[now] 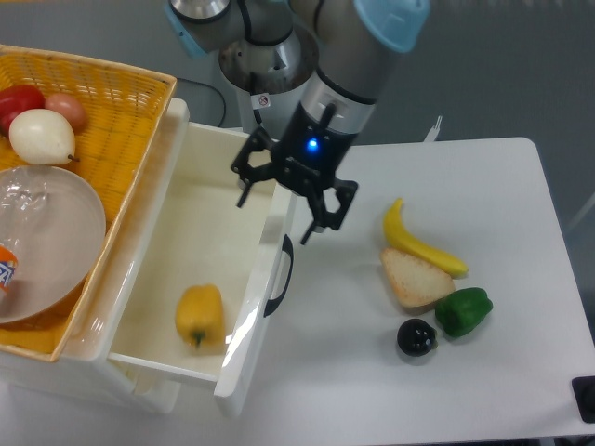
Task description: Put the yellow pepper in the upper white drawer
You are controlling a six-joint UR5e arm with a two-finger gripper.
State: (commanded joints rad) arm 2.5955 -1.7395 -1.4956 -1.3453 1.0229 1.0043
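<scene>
The yellow pepper point(200, 316) lies on the floor of the upper white drawer point(186, 223), near its front wall, stem end toward the front. The drawer is pulled open, its black handle point(279, 276) facing the table. My gripper point(276, 212) hangs above the drawer's front right edge, up and to the right of the pepper and apart from it. Its fingers are spread and hold nothing.
A yellow wicker basket point(130, 102) sits on the left over the drawer unit, holding a pinkish plate point(42, 242), a tomato, an onion and an egg-like item. On the white table lie a banana point(423, 243), a bread slice point(415, 277), a green pepper point(464, 310) and a dark round fruit point(416, 337).
</scene>
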